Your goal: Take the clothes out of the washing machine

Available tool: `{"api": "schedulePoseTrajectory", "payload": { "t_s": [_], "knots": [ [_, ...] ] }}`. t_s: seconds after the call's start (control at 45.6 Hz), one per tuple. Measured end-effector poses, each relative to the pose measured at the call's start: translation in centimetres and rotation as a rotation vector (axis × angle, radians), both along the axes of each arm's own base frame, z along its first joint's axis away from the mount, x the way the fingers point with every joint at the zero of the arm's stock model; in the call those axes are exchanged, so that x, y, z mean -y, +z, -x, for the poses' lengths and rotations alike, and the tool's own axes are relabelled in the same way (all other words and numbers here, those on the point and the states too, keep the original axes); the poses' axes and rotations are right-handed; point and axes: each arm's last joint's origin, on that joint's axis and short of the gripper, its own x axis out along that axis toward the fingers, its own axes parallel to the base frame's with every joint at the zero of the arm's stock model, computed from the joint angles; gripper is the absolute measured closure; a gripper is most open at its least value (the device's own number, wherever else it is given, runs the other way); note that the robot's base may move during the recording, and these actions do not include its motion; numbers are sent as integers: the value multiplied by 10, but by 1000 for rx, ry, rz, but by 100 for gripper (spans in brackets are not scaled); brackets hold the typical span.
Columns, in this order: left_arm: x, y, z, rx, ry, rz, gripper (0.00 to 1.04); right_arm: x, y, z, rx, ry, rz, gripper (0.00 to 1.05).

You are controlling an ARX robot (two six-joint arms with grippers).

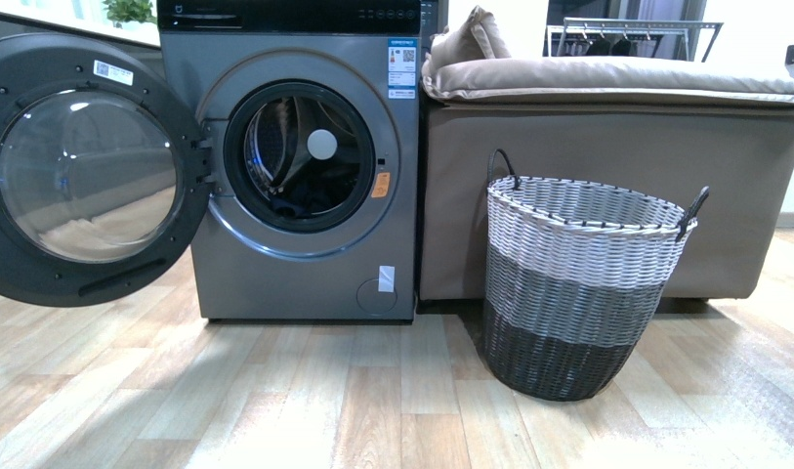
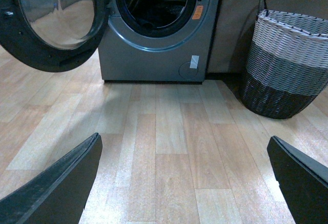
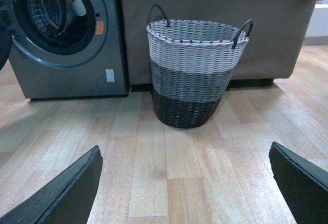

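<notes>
Left wrist view: your left gripper (image 2: 184, 137) is hanging with its fingers spread wide and empty above the wooden floor (image 2: 169, 131), facing the washing machine (image 2: 154, 62). Right wrist view: your right gripper (image 3: 184, 146) is likewise gaping wide, holding nothing, facing the woven basket (image 3: 190, 75). Front view: the round door (image 1: 85, 171) is standing swung open leftward; the clothes (image 1: 297, 202) are lying low inside the drum. The basket is standing before the brown ottoman (image 1: 607, 147).

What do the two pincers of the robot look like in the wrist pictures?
The left pincer has two matte black, wedge-shaped fingers narrowing to pointed tips. The right pincer looks the same. No cables or markings show; no arm appears in the front view.
</notes>
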Motion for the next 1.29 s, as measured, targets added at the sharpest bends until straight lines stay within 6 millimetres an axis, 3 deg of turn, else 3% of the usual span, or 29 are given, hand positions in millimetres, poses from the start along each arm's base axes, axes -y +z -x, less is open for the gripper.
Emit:
{"api": "schedulePoseTrajectory", "payload": {
  "t_s": [1.295],
  "knots": [
    [0, 0, 0, 0, 0, 0, 7, 0, 0, 0, 0, 0, 0, 8]
  ]
}}
